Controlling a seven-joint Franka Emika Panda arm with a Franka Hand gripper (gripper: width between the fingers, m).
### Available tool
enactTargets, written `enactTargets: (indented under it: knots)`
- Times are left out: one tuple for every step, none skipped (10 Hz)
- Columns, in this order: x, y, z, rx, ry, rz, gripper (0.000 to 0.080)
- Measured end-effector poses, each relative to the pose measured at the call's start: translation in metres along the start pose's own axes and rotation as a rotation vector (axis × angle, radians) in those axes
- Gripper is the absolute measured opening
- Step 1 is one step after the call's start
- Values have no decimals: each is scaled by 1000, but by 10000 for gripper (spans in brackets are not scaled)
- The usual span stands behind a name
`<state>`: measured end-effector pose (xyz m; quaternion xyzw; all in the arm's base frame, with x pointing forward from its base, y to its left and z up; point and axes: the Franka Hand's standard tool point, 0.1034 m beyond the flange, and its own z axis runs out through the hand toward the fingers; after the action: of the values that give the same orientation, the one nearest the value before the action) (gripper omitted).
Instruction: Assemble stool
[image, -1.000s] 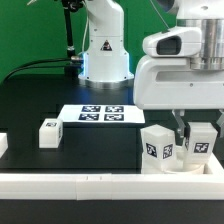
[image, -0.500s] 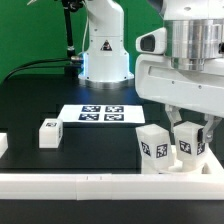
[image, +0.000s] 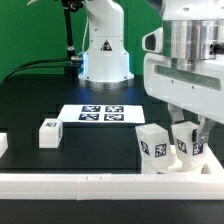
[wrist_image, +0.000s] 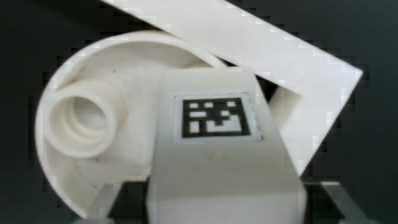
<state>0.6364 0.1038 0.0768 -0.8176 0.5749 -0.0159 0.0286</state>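
My gripper (image: 191, 137) is at the exterior view's front right, shut on an upright white tagged leg (image: 190, 151). In the wrist view the same leg (wrist_image: 217, 130) fills the space between my fingers, with my gripper (wrist_image: 226, 206) high on it. The round white seat (wrist_image: 86, 118) lies right behind it, one socket showing. Only the seat's low edge (image: 172, 166) shows in the exterior view. A second leg (image: 155, 148) stands upright just beside the held one. A third leg (image: 49, 132) lies apart on the black table at the exterior view's left.
The marker board (image: 100, 114) lies mid-table before the robot base (image: 104, 55). A long white rail (image: 90, 185) runs along the front edge, close under the seat, and another rail (wrist_image: 249, 40) shows behind the seat. A white piece (image: 3, 145) sits at the left edge.
My wrist has turned with the held leg and shifted slightly to the exterior view's left. The other legs and seat stay in place.
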Motion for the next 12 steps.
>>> enactTargets:
  knots:
    - [0, 1, 0, -2, -8, 186, 337]
    - [-1, 3, 1, -3, -12, 392, 337]
    - [1, 2, 1, 23, -36, 580, 337]
    - [2, 3, 1, 52, -60, 766, 337]
    - [1, 3, 1, 63, -77, 817, 337]
    - [0, 3, 1, 64, -82, 829, 337]
    - [0, 3, 1, 65, -89, 847, 337]
    - [0, 3, 2, 67, -87, 792, 337]
    - [-2, 3, 1, 68, -87, 763, 495]
    - [-7, 1, -1, 71, -92, 671, 598]
    - [-9, -3, -7, 88, -91, 532, 598]
    - [-10, -6, -15, 110, -87, 396, 641]
